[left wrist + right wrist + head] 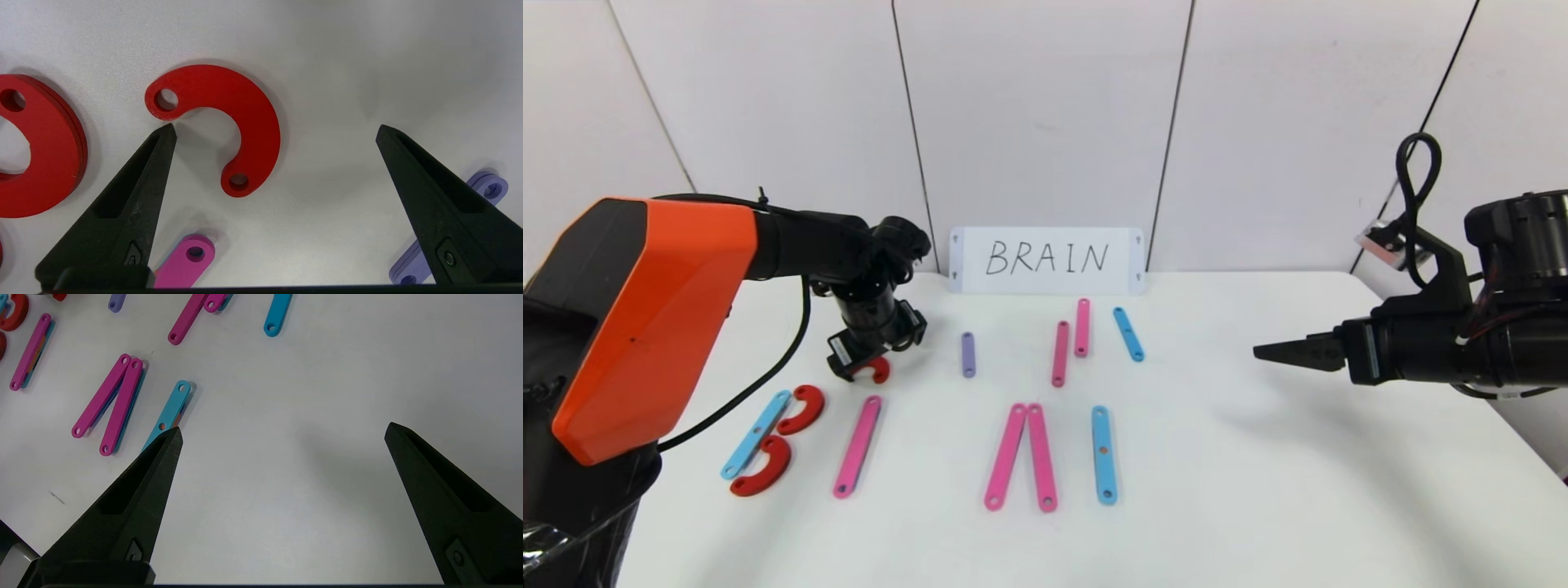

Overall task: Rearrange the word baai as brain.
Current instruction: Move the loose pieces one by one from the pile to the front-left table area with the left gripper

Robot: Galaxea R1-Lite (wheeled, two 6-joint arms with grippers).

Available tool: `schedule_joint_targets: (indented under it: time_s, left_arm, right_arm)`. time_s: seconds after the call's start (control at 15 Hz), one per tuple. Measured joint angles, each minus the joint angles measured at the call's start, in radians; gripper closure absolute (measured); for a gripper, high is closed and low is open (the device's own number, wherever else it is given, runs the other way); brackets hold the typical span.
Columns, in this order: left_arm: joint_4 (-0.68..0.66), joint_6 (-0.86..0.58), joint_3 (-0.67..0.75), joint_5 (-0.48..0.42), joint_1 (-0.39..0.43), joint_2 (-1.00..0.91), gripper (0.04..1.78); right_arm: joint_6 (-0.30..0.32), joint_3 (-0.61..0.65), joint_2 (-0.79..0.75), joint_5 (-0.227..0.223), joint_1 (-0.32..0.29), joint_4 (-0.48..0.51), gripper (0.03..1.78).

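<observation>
Operator: While the left hand (276,130) hangs spread and empty over the loose red half-ring (229,122), toward the far left of the worktop (1258,490), how should the pickup proceed?

Technician: One fingertip (165,134) sits just beside the ring's holed end; the other stands well apart. The likely best approach is to centre both across the curved band before descending, then set the piece against the top of the pink strip (858,447) to form R. The B (768,441) lies near the left edge.

Operator: And the right hand (1270,352)?

Technician: Spread, empty, parked above the right side.

Operator: What differs between views?

Technician: Only the left wrist view shows the fingertip clearance. Only the head view shows the white card (1046,260) at the far edge.
</observation>
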Motion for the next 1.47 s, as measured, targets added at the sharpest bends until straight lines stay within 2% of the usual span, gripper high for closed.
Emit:
schedule_joint_targets:
  time_s: [0.4, 0.6, 0.73, 0.87, 1.0, 1.27, 1.4, 1.47]
  left_arm:
    - [0.008, 0.055, -0.015, 0.011, 0.0, 0.012, 0.11]
    - [0.054, 0.056, -0.053, 0.013, 0.002, 0.03, 0.11]
    - [0.059, 0.057, -0.065, 0.015, 0.002, 0.04, 0.16]
    - [0.058, 0.057, -0.069, 0.016, 0.002, 0.048, 0.32]
    - [0.059, 0.057, -0.07, 0.018, 0.002, 0.055, 0.56]
    - [0.057, 0.059, -0.07, 0.017, 0.002, 0.067, 1.27]
    - [0.058, 0.059, -0.069, 0.019, 0.002, 0.073, 1.48]
    - [0.058, 0.059, -0.069, 0.02, 0.002, 0.076, 1.52]
  right_arm:
    - [0.0, 0.001, 0.0, 0.0, 0.001, 0.0, 0.08]
    - [0.0, 0.001, 0.0, 0.0, 0.001, 0.0, 0.08]
    - [0.0, 0.001, 0.0, -0.001, 0.001, 0.0, 0.08]
    - [0.0, 0.001, 0.0, -0.002, 0.001, 0.0, 0.08]
    - [0.0, 0.001, 0.0, -0.002, 0.001, 0.0, 0.08]
    - [0.0, 0.001, -0.001, -0.002, 0.001, 0.0, 0.08]
    - [0.0, 0.001, -0.002, -0.002, 0.001, 0.0, 0.08]
    - [0.0, 0.002, -0.003, -0.002, 0.001, 0.0, 0.08]
